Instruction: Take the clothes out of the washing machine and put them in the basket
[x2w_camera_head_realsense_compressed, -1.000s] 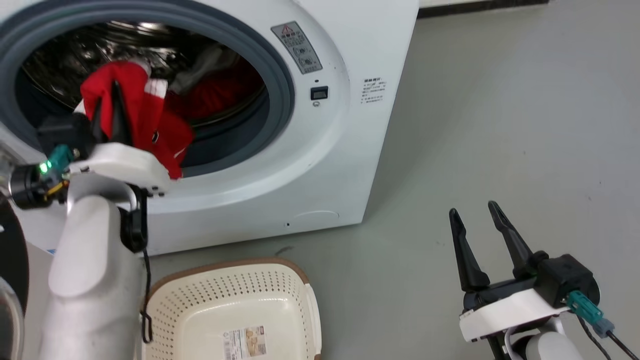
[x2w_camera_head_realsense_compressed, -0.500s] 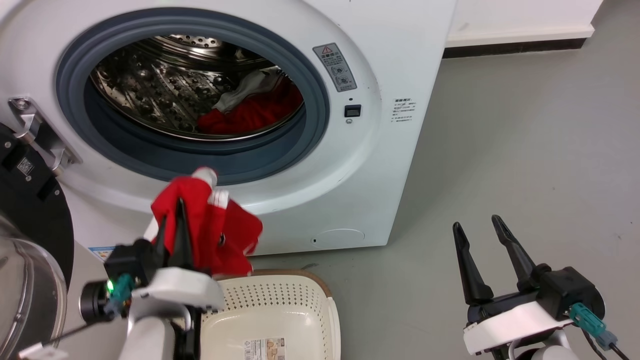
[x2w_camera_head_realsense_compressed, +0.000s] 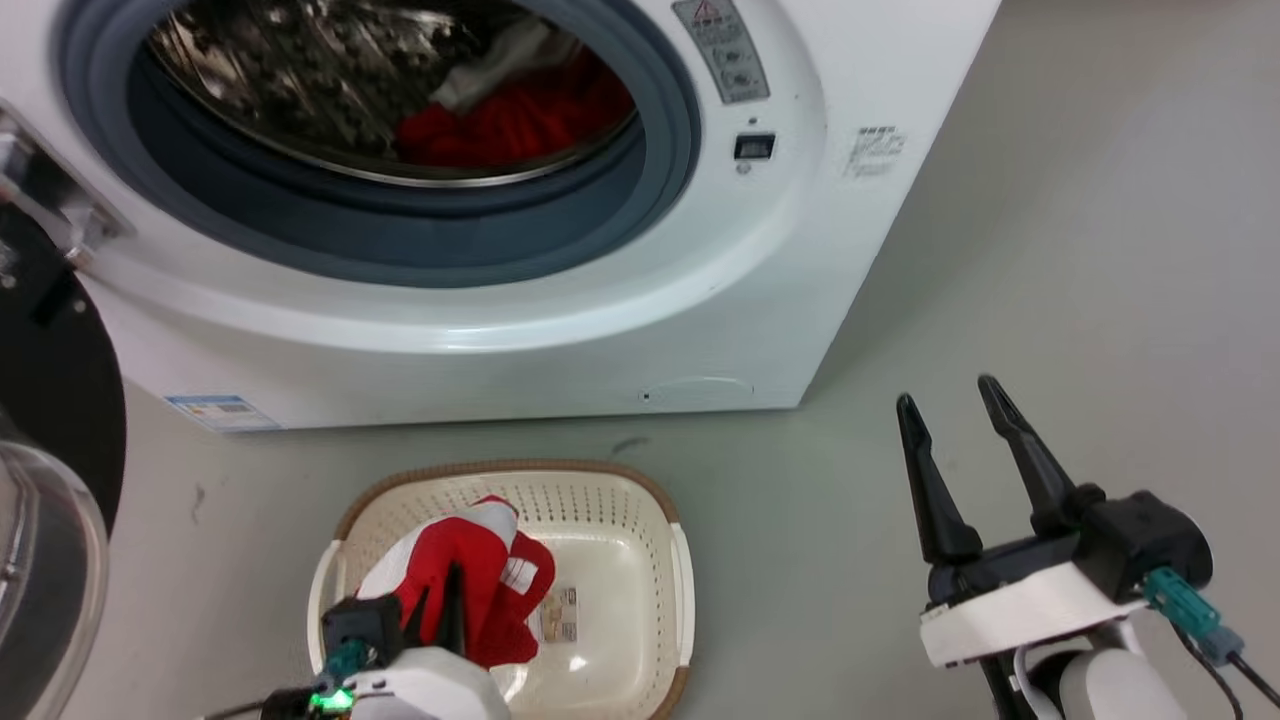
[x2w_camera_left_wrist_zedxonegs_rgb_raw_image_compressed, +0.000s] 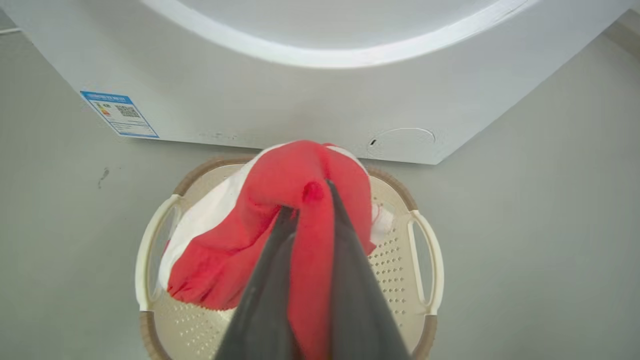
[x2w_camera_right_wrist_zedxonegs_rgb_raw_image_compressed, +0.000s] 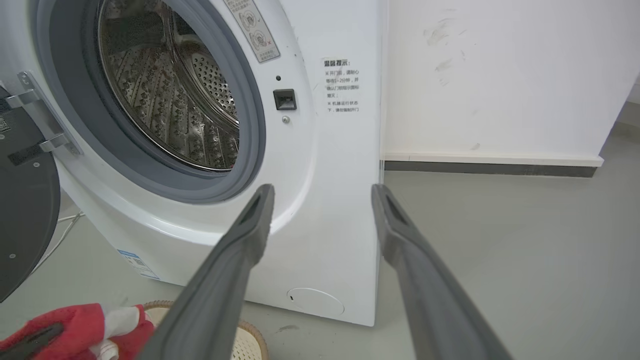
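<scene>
Nearest, the left gripper (x2w_camera_head_realsense_compressed: 435, 592) is clamped tight on a bright red soft fabric garment with white panels (x2w_camera_head_realsense_compressed: 462, 555), held over the cream perforated plastic basket (x2w_camera_head_realsense_compressed: 500, 468). The left wrist view shows the fold pinched between its fingers (x2w_camera_left_wrist_zedxonegs_rgb_raw_image_compressed: 350, 260). Rightward, the right gripper (x2w_camera_head_realsense_compressed: 947, 392) is spread wide, empty. Farther, red clothes (x2w_camera_head_realsense_compressed: 510, 118) lie in the steel drum (x2w_camera_head_realsense_compressed: 300, 90) of the large white washing machine (x2w_camera_head_realsense_compressed: 600, 310).

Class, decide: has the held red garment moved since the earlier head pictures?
Yes. Against the washing machine, the red garment left the porthole and came down over the basket, in the left gripper.
</scene>
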